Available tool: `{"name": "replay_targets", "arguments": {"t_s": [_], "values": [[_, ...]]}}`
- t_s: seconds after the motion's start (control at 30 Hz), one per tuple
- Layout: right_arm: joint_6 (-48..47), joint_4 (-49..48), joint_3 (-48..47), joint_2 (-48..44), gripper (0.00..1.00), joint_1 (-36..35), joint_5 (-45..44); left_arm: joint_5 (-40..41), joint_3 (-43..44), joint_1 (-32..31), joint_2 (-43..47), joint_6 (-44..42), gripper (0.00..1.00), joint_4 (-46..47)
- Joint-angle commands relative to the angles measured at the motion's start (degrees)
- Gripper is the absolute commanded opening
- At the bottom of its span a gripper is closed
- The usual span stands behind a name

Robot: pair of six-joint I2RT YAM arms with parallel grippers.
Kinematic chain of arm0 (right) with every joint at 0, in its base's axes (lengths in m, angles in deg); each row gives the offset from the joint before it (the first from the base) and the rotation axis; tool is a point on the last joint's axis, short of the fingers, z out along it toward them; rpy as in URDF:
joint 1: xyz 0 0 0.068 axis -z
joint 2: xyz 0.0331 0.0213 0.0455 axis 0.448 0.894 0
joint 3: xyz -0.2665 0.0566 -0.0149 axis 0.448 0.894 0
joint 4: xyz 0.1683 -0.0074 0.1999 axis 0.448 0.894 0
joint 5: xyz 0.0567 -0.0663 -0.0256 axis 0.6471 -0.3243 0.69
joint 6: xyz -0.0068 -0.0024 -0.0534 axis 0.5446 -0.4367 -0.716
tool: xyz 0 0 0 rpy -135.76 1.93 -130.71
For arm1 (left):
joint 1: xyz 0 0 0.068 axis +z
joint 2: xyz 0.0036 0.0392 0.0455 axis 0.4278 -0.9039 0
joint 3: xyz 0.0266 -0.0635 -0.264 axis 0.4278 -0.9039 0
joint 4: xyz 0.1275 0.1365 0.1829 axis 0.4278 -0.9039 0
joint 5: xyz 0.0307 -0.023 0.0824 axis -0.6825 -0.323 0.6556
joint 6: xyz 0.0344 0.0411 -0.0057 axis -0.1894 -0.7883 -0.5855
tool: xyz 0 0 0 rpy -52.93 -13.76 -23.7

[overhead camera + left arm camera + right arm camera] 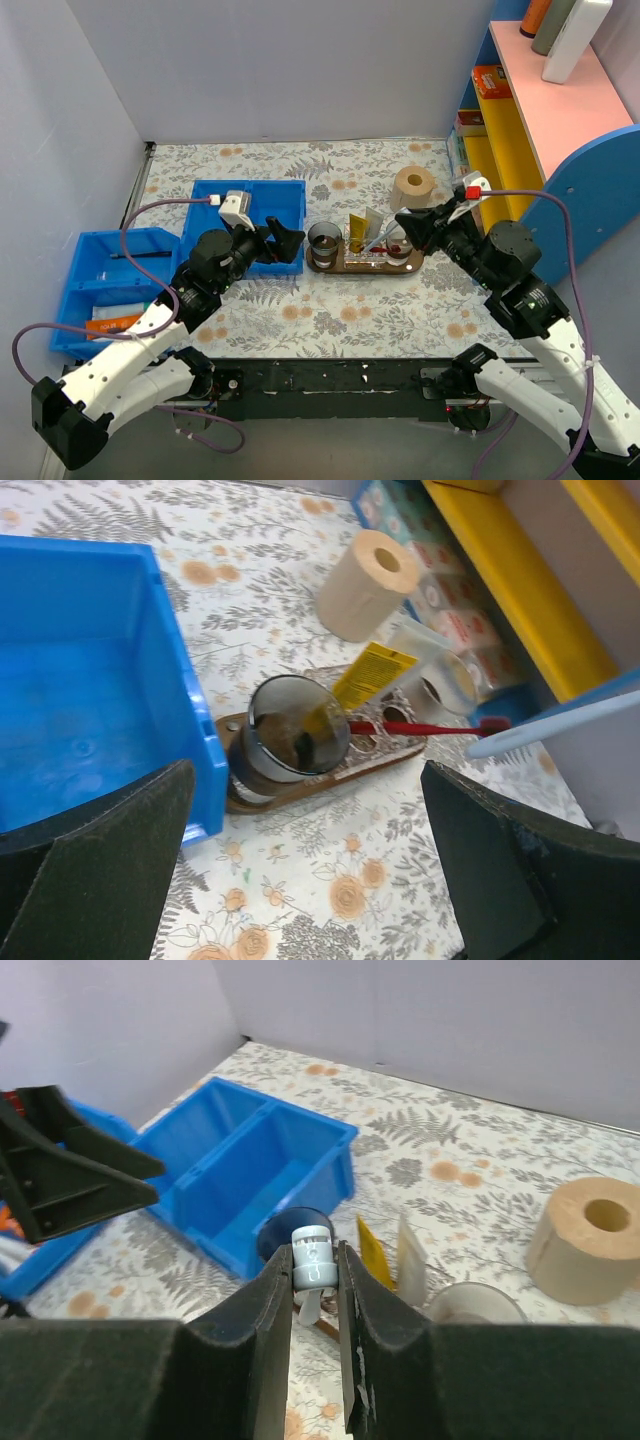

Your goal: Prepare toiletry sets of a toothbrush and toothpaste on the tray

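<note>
**Pale toothbrush** (560,723), gripped at its handle end by the right gripper (410,226). The jaws stand only narrowly apart, closed on the handle. The brush's long axis slants down from the jaws toward the left arm's side. Its free end lies over the right half of the tray (350,268), near the right cup (400,246), and is not yet resting in anything that can be made out. In the right wrist view the handle appears almost end-on with the tray beyond it, so the brush points where it is to go.

On the tray, the toothpaste (372,673) stands tilted between the left dark cup (285,742) and the right cup, with a paler tube (375,224) beside it. Its foot sits in the tray, not inside the left cup. A red toothbrush (420,728) lies along the tray.

The left gripper (288,243), jaws at full spread and empty, hovers at the tray's left end by the blue bin (250,205).

Judgement: the right arm is both the nearer and the loaded one. The coming move looks like a short advance along the brush's own axis, then release.
</note>
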Motion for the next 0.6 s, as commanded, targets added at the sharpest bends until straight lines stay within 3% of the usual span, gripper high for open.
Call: {"name": "replay_targets", "arguments": {"t_s": [0.0,0.23,0.57], "values": [[-3.16,-6.9,2.75,0.33,0.01,-0.31,-9.34,10.16,-1.19,-0.19,0.6,-0.23,0.98,-0.59],[-2.98,-10.69,4.6,2.7,0.01,-1.88,-12.68,21.39,-0.04,-0.19,-0.46,2.93,0.98,-5.33],[-4.82,-14.56,4.78,7.8,0.01,-10.41,-23.38,25.81,-0.66,-0.19,-1.07,3.37,0.98,-3.76]]}}
